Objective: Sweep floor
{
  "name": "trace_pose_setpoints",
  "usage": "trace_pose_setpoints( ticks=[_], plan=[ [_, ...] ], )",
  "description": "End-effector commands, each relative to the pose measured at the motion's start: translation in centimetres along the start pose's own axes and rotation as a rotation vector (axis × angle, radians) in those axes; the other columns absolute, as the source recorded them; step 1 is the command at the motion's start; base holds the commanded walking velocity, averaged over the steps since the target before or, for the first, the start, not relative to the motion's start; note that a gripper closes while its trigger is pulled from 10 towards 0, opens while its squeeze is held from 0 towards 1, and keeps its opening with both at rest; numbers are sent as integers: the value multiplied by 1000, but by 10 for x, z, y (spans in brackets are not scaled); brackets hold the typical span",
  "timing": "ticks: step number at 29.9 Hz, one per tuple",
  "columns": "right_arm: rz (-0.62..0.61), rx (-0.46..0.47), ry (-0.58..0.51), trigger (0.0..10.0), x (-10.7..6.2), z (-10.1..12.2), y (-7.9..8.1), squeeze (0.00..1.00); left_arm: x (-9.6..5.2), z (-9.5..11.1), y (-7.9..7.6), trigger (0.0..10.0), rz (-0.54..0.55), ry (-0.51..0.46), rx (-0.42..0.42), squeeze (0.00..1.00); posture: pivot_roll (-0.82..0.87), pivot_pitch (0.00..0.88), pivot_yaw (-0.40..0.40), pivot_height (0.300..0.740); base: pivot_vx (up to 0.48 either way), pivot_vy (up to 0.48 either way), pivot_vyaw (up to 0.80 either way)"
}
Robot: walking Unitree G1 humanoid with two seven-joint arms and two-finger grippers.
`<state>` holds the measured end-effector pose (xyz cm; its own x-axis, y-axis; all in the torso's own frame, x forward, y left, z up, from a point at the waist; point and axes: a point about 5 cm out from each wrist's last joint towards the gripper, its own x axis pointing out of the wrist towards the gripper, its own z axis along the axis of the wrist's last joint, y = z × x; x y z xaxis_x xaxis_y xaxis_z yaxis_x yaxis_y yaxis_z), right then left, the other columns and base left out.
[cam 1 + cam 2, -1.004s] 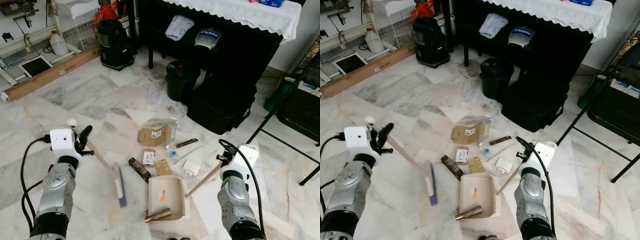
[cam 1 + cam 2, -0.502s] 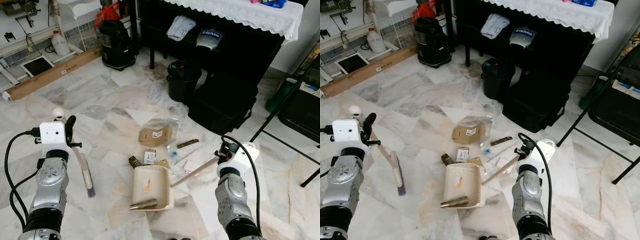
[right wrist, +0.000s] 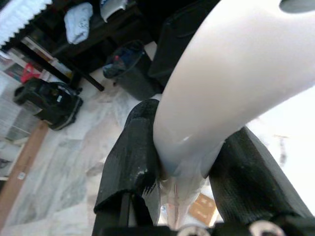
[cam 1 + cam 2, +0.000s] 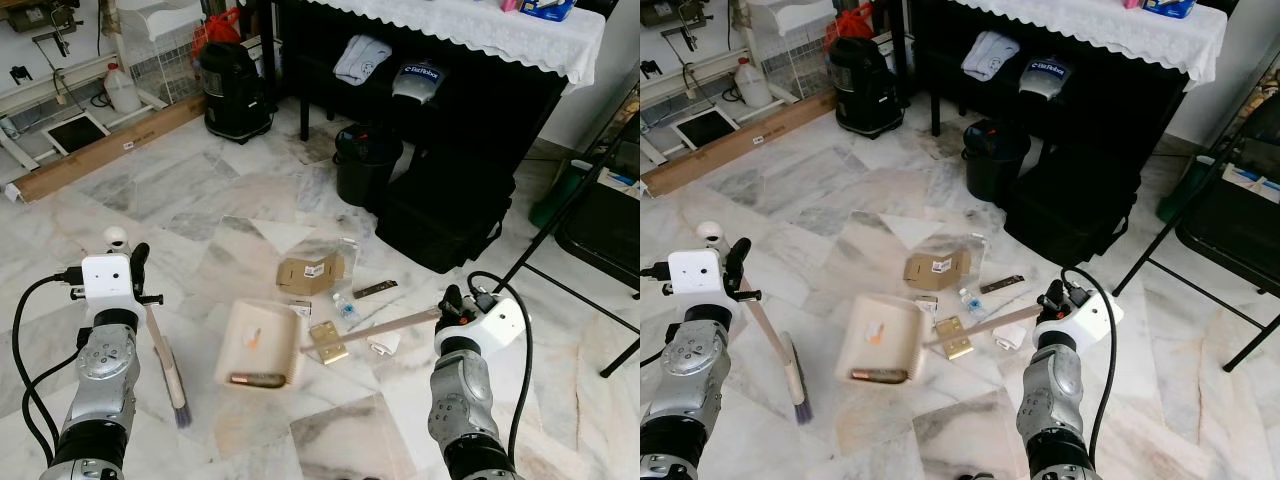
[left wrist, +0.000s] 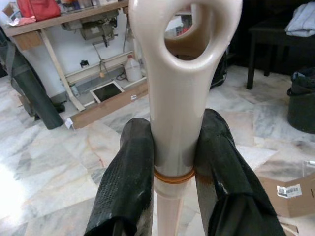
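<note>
Above the floor (image 4: 150,190) mid-scene, the dustpan (image 4: 258,342) is held tilted with a brown tube lying at its lower rim; risk is that a further tip spills it, since litter is still scattered just beside it. Right gripper (image 3: 189,162) is pinched on the dustpan handle, left gripper (image 5: 172,162) pinched on the broom (image 4: 165,358), bristles down at the left.

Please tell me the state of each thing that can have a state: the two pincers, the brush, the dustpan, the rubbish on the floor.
Left pincer: shut on the brush handle.
Right pincer: shut on the dustpan handle.
Brush: bristles down at the floor, handle slanted.
Dustpan: tilted, brown tube lying inside.
Cardboard piece: on the floor, not swept.
Small packets: loose on the floor beside the dustpan.
</note>
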<state>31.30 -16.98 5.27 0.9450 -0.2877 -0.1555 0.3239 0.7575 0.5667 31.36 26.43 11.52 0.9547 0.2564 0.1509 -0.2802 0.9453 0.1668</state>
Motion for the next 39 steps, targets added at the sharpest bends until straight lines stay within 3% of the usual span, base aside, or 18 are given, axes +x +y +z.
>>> trace_pose_setpoints(
  ticks=[1,10,15,21,31,39],
  plan=[
    [16,31,-52,10000,3,11,4,0,4,10,-1,10000,3,-57,13,0,-15,50,-16,740,0,0,0],
    [59,-11,-68,10000,4,13,6,0,0,5,-14,10000,-20,-53,-15,0,-22,50,-26,740,0,0,0],
    [115,-111,-128,10000,4,22,13,0,-13,12,-51,10000,-120,-102,-113,0,-30,40,-34,740,0,0,0],
    [128,-111,-135,10000,5,24,16,0,-15,15,-65,10000,-141,-112,-147,0,-48,17,-39,740,0,0,0],
    [112,-122,-160,10000,4,27,12,0,-11,19,-64,10000,-147,-118,-146,0,-53,0,-21,740,0,0,0],
    [91,-15,-137,10000,5,21,16,0,-1,28,-59,10000,-154,-143,-131,0,-33,0,10,740,0,0,0]
  ],
)
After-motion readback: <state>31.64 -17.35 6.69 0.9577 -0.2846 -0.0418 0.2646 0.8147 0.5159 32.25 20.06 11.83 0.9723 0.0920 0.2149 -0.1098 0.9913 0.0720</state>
